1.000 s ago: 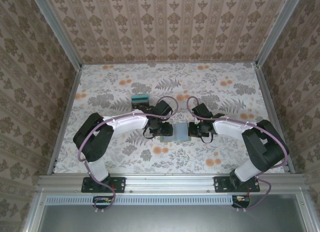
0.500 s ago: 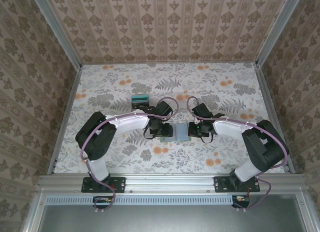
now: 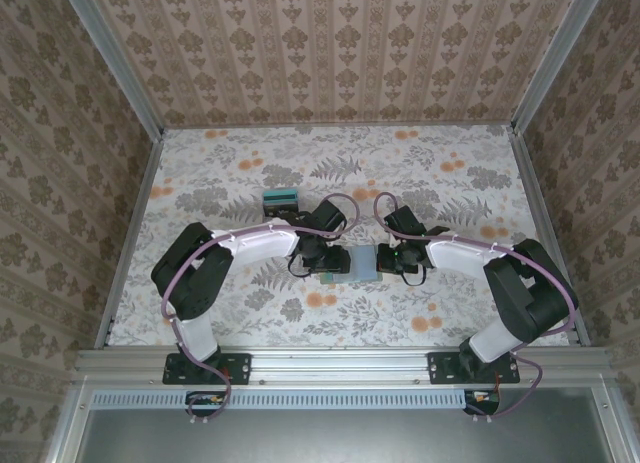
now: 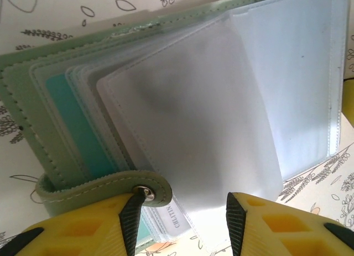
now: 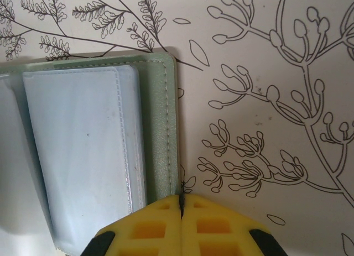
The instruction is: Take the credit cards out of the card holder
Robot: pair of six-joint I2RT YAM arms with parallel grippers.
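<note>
Since a second ago the left arm has shifted in a bit, so the left gripper [image 4: 182, 203], jaws apart, sits nearest the thin teal plastic card [image 4: 74, 123] tucked leftward in the soft grey-green card holder [image 3: 362, 263] lying open mid-table, while the shut right gripper [image 5: 181, 203] presses its other edge.

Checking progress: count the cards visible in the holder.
2: a teal card tucked at the holder's left, and a pale printed card peeking below the snap tab. Frosted sleeves may hide more.
</note>
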